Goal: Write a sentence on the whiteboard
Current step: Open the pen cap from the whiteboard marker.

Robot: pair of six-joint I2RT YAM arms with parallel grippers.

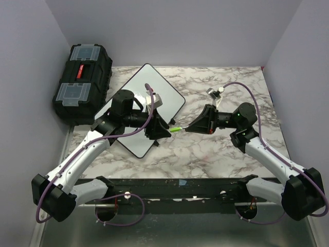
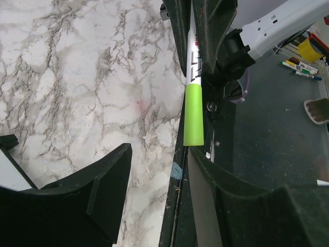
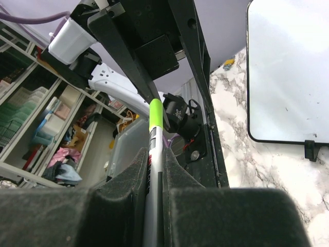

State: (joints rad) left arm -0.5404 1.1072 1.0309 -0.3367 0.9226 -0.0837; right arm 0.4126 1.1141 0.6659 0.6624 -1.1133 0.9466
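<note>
Writing: black print runs along the white barrel of the marker [image 2: 194,56], too cropped to read. A red label on the toolbox [image 1: 82,85] is too small to read.
Whiteboard [image 1: 172,100]: glossy white, rounded corners, thin black edge. It lies flat and turned like a diamond on the far left part of the bench, partly under the left arm.
Bench [image 1: 216,154]: white marble pattern with grey veins.
Toolbox: black ribbed plastic with clear lid compartments, beside the bench's far left corner.
Cap [image 2: 194,116]: smooth, lime green, cylindrical.
Right fingers [image 3: 118,206]: pointing left, level above the bench, clamped on the marker barrel.
Left fingers [image 2: 103,190]: pointing right, spread wider than the cap, which sits at the tip of one finger.
</note>
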